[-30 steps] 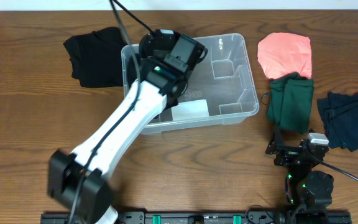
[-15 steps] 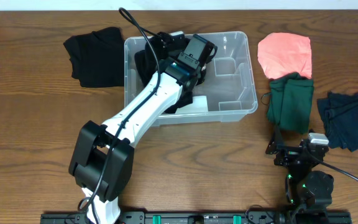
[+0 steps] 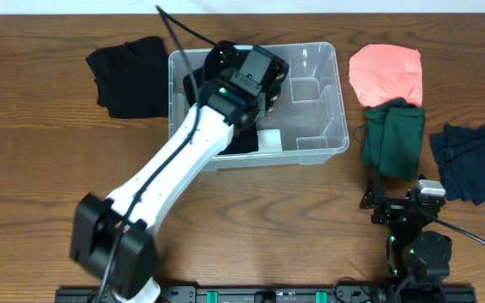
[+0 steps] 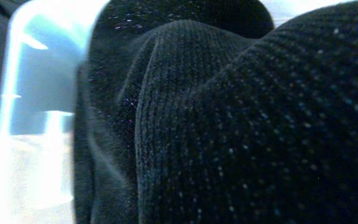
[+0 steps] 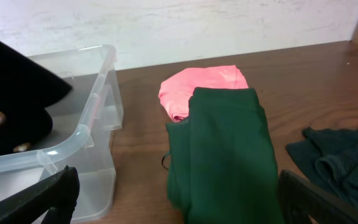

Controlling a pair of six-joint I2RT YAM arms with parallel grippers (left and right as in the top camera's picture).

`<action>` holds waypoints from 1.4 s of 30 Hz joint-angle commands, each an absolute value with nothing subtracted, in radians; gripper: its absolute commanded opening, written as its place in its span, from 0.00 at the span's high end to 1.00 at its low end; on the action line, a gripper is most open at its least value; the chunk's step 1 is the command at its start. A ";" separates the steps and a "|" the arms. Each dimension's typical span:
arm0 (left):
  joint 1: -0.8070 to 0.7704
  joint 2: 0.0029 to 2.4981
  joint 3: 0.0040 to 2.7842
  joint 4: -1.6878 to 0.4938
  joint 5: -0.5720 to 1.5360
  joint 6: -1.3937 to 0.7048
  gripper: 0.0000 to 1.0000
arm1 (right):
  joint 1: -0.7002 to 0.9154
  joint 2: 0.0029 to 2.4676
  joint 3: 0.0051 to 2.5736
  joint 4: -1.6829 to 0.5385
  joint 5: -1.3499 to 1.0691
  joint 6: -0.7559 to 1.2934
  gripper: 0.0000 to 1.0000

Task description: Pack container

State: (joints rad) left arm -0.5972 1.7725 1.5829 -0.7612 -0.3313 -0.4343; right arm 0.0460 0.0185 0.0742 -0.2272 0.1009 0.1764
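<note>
The left gripper (image 3: 251,77) is above the container (image 3: 337,101) with the black garment (image 4: 241,124), its jaws hidden and so unreadable, and ought to be spreading it flat.

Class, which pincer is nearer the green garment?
Right. The right pincer sits just in front of the green garment; the left pincer is far off to the left, above the container.
</note>
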 commanded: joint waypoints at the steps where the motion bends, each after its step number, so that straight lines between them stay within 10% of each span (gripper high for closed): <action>1: -0.598 1.693 1.609 -0.781 -0.403 -0.371 0.94 | 0.035 0.013 0.071 -0.228 0.097 0.186 0.01; 20: -0.574 1.551 1.616 -0.825 -0.790 -0.489 0.94 | 0.035 0.013 0.071 -0.228 0.097 0.186 0.01; 42: -0.663 2.019 1.617 -0.553 -0.191 -0.587 0.94 | 0.035 0.013 0.071 -0.228 0.097 0.186 0.01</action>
State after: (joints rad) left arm -0.6384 2.0079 1.5864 -0.5766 -0.3134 -0.5575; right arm 0.0460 0.0185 0.0742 -0.2268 0.1013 0.1764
